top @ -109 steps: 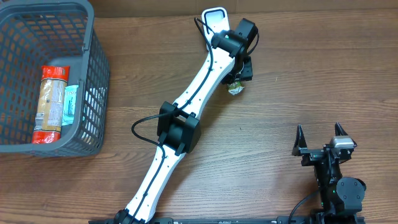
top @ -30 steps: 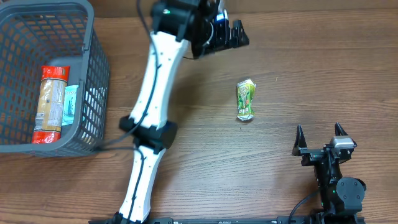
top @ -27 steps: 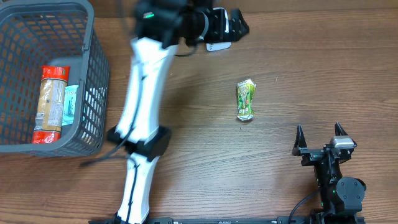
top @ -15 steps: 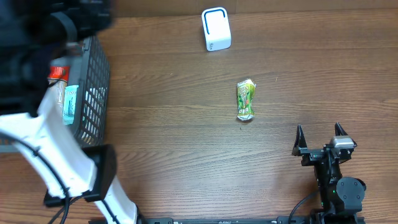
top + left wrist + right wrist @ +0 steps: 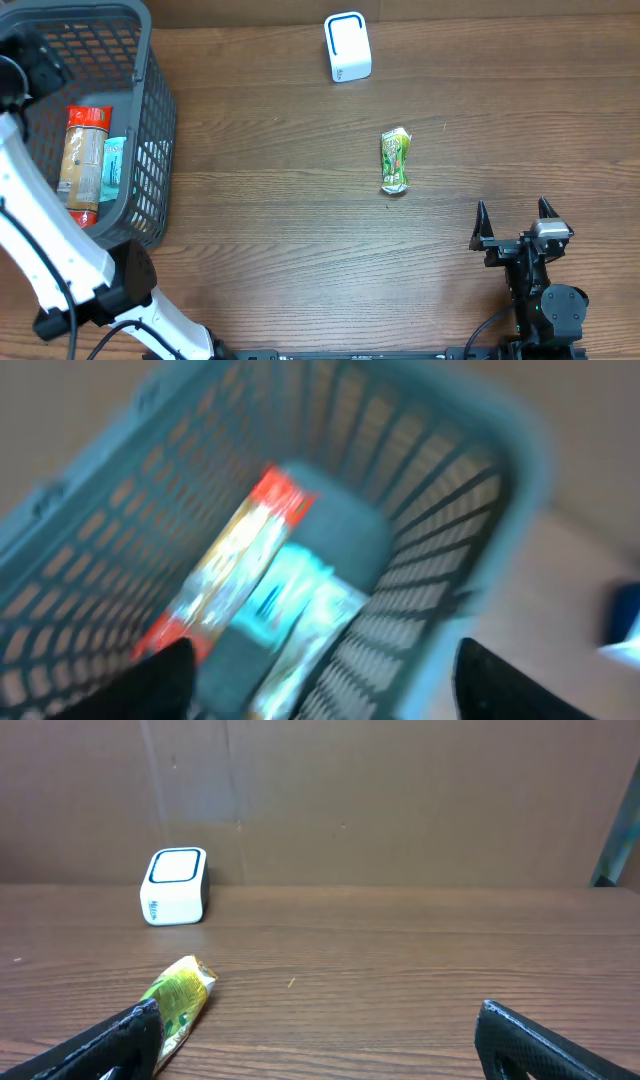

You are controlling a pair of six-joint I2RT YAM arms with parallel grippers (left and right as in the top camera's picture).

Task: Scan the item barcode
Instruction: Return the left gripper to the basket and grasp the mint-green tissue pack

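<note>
Grey plastic basket (image 5: 150, 150) sits at the far left of the table (image 5: 280, 250). Three things lie in it side by side, touching: a red and orange packet (image 5: 80, 165), a light blue packet (image 5: 113, 170) and a whitish packet. I think one of them is the next thing to scan.

The left claw (image 5: 330, 690) hangs over the basket. Its two tips are wide apart and nothing is in it. The picture from that claw is very blurry, so I cannot tell how high above the packets it is.

The right claw (image 5: 513, 225) rests at the near right of the table, wide open, with nothing in it.

The white scanner (image 5: 347, 46) stands at the far middle, well apart from the basket. A green packet (image 5: 395, 160) lies on the table, nearer than the scanner and a bit to the right of it.

What could go wrong?
- The packets touch, so the claw could grab two, or push one under another.
- A claw tip could catch in a hole of the basket wall and drag or tip the basket.
- The packets look shiny, so one could slip out on the long way right to the scanner.
- The barcode could face away from the scanner, so no scan happens.
</note>
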